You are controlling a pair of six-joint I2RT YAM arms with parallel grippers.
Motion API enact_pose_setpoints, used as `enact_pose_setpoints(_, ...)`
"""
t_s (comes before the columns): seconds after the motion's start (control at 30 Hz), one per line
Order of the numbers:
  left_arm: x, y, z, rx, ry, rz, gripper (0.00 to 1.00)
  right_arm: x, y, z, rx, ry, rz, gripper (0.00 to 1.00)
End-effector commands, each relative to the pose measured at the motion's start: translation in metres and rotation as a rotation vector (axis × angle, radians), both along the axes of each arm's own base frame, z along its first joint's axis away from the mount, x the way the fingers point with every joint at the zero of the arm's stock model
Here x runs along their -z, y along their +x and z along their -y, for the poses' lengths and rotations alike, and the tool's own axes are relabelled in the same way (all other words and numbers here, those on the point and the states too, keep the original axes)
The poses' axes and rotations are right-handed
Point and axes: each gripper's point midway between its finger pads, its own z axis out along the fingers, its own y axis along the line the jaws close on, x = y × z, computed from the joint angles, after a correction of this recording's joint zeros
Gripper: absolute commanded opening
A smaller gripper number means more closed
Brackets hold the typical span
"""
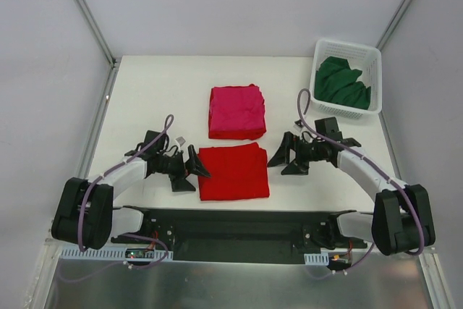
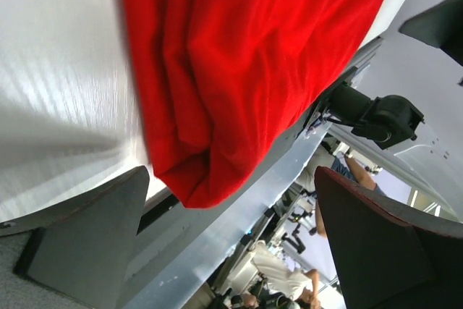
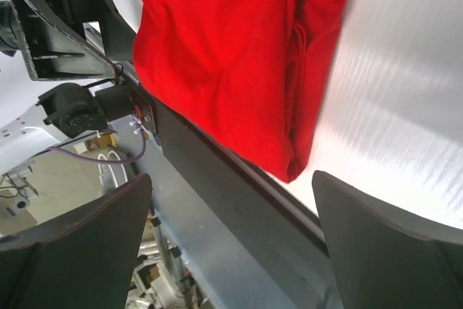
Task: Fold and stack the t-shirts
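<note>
A folded bright red t-shirt [image 1: 233, 171] lies on the table near the front edge. It also shows in the left wrist view [image 2: 239, 63] and the right wrist view [image 3: 231, 48]. A folded magenta-pink t-shirt [image 1: 236, 111] lies just behind it. A dark green t-shirt [image 1: 341, 82] sits crumpled in the white lattice basket [image 1: 369, 56]. My left gripper [image 1: 194, 172] is open and empty at the red shirt's left edge. My right gripper [image 1: 283, 159] is open and empty just off the red shirt's right edge.
The basket stands at the table's back right corner. A black mounting rail [image 1: 246, 226] runs along the table's near edge between the arm bases. White enclosure walls stand on the left, right and back.
</note>
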Motion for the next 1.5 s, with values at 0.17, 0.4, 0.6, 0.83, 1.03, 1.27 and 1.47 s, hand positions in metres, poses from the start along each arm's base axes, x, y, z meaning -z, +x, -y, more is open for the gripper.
enact_pose_setpoints(0.17, -0.009, 0.033, 0.010, 0.034, -0.068, 0.121, 0.99, 0.027, -0.015, -0.015, -0.065, 0.050, 0.037, 0.96)
enact_pose_setpoints(0.4, -0.001, 0.045, 0.007, 0.030, -0.075, 0.087, 0.99, 0.039, -0.005, -0.020, -0.068, 0.066, 0.022, 0.96)
enact_pose_setpoints(0.6, 0.002, 0.044, -0.001, 0.017, -0.107, 0.064, 0.99, 0.029, 0.025, -0.029, -0.066, 0.082, 0.046, 0.96)
enact_pose_setpoints(0.83, 0.012, 0.040, -0.003, 0.011, -0.086, 0.034, 0.99, 0.034, 0.043, -0.034, -0.053, 0.096, 0.027, 0.96)
enact_pose_setpoints(1.03, 0.015, 0.039, -0.003, 0.009, -0.083, 0.019, 0.99, 0.045, 0.042, -0.038, -0.034, 0.137, 0.016, 0.96)
enact_pose_setpoints(1.27, 0.016, 0.035, -0.003, 0.009, -0.088, 0.012, 0.99, 0.057, 0.022, -0.033, -0.039, 0.133, -0.008, 0.96)
enact_pose_setpoints(1.47, 0.016, 0.033, 0.000, 0.015, -0.093, 0.019, 0.99, 0.065, 0.008, -0.030, -0.045, 0.119, -0.002, 0.96)
